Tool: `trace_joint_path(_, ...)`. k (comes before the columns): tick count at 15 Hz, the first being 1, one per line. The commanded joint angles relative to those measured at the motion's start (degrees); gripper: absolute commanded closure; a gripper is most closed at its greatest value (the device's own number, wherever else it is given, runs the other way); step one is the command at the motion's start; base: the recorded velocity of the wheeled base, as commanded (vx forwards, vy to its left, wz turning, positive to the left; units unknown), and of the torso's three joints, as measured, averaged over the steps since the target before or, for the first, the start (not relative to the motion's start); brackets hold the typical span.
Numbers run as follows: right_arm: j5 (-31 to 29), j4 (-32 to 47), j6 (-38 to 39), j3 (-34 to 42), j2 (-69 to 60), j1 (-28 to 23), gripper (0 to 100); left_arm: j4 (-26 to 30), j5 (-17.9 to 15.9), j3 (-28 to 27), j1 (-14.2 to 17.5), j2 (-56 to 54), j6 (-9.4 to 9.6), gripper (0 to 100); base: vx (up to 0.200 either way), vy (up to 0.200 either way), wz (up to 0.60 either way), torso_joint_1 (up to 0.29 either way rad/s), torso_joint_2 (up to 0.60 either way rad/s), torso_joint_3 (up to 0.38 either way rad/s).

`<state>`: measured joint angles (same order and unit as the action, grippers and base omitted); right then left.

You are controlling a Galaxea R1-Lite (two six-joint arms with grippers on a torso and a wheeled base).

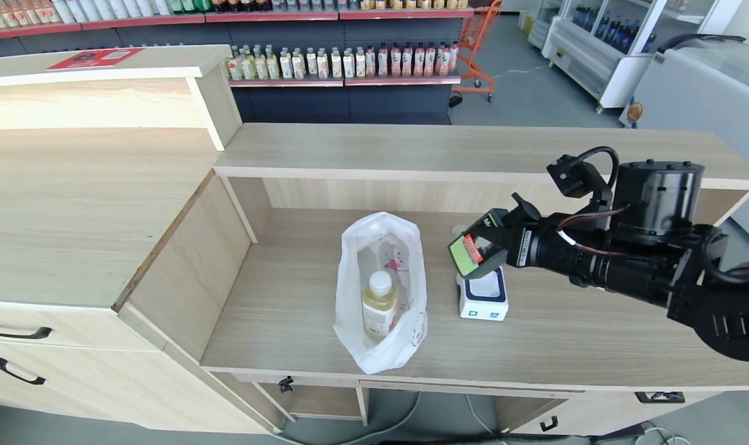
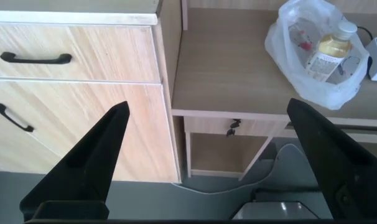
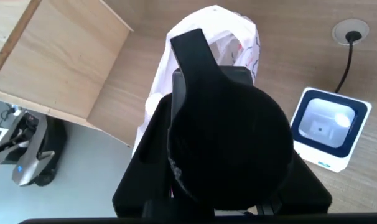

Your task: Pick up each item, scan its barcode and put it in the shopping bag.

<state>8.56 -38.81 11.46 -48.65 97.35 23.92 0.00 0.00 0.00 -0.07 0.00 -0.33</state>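
- Gripping a green-and-red item (image 1: 464, 254) with the right hand (image 1: 482, 247), closed on it from both sides.
- Held in the air, off the surface (image 1: 275, 309), just above the far end of the white scanner (image 1: 484, 298).
- Cannot tell what sort of item: one green face with a red label seen, rest covered by dark fingers (image 1: 497, 221).
- From the right wrist view, centre blocked by a dark round mass; cannot tell whether item or hand. Barcode side not made out.
- Past that mass, seeing the scanner's glass window, a black cable (image 3: 346, 59) running from behind it to a round hole in the surface, and part of the shopping bag.
- Standing on the surface beside the scanner, apart from it: white shopping bag (image 1: 350, 309), mouth open upward.
- Inside the bag, upright: a bottle (image 1: 379, 301) with white cap and pale yellow contents. Lower part blurred by the plastic; red marks on the bag's far wall too small to read.
- Left hand (image 2: 208, 107) open wide, fingers (image 2: 92, 168) spread, nothing between them.
- Held in front of the drawer cabinet (image 2: 76, 112), higher than the surface, well apart from the bag; finger bases cut off by the frame.
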Motion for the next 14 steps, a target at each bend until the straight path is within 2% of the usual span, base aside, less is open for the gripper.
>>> trace_joint_path(1,0.0,-0.1,-0.3,-2.2,3.1,-1.9,100,0.0,0.0,0.0,0.1,0.1,-0.29,0,0.000,0.000,0.00,0.000,0.00,0.000)
trace_joint_path(4,-0.2,-0.3,-0.8,-4.8,8.3,-4.2,100,0.0,0.0,0.0,0.1,0.1,-0.29,0,0.000,0.000,0.00,0.000,0.00,0.000)
trace_joint_path(7,-0.1,-0.9,-9.6,-11.6,15.3,-4.8,100,0.0,0.0,0.0,0.1,0.1,-0.29,0,0.000,0.000,0.00,0.000,0.00,0.000)
trace_joint_path(8,-0.1,-0.9,-9.8,-13.4,17.1,-4.9,100,0.0,0.0,0.0,0.1,0.1,-0.29,0,0.000,0.000,0.00,0.000,0.00,0.000)
trace_joint_path(12,0.0,-1.1,-12.8,-25.6,29.4,-2.6,100,0.0,0.0,0.0,0.1,0.1,-0.29,0,0.000,0.000,0.00,0.000,0.00,0.000)
trace_joint_path(14,0.2,-2.5,-16.3,-36.8,38.4,-1.8,100,0.0,0.0,0.0,0.1,0.1,-0.29,0,0.000,0.000,0.00,0.000,0.00,0.000)
